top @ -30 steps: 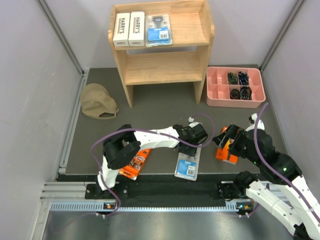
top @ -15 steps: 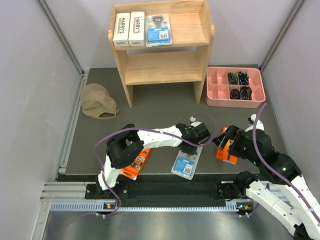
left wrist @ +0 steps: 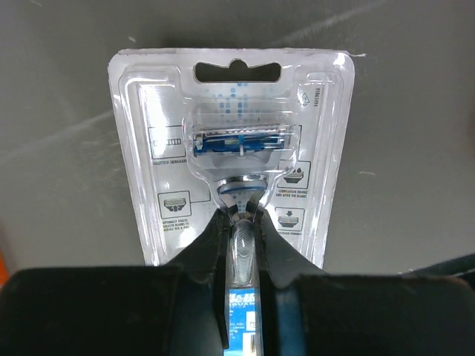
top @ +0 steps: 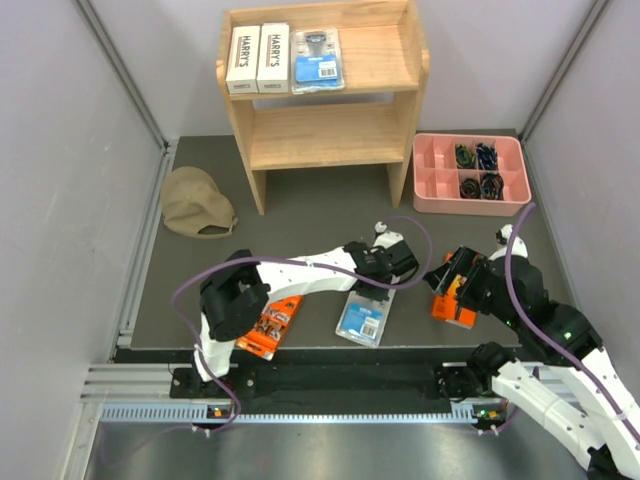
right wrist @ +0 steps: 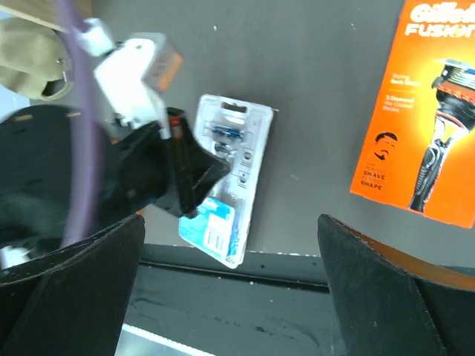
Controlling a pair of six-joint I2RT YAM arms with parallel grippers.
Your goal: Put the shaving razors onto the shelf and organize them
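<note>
Top view: clamping the blister pack [top: 362, 318] at the table's [top: 300, 210] near edge in the left gripper [top: 378, 274], long axis toward the shelf [top: 382, 55]. Left wrist: pinching it along its midline. Right wrist: holding the right gripper [right wrist: 230, 285] spread, empty, near the orange pack [right wrist: 423, 148].

My two arms [top: 310, 280] are white with black joints. A thin purple cable [right wrist: 80, 133] loops along each one. My left gripper [left wrist: 241, 219] is black, and my right gripper [right wrist: 231, 252] has wide black fingers [right wrist: 67, 297].
</note>
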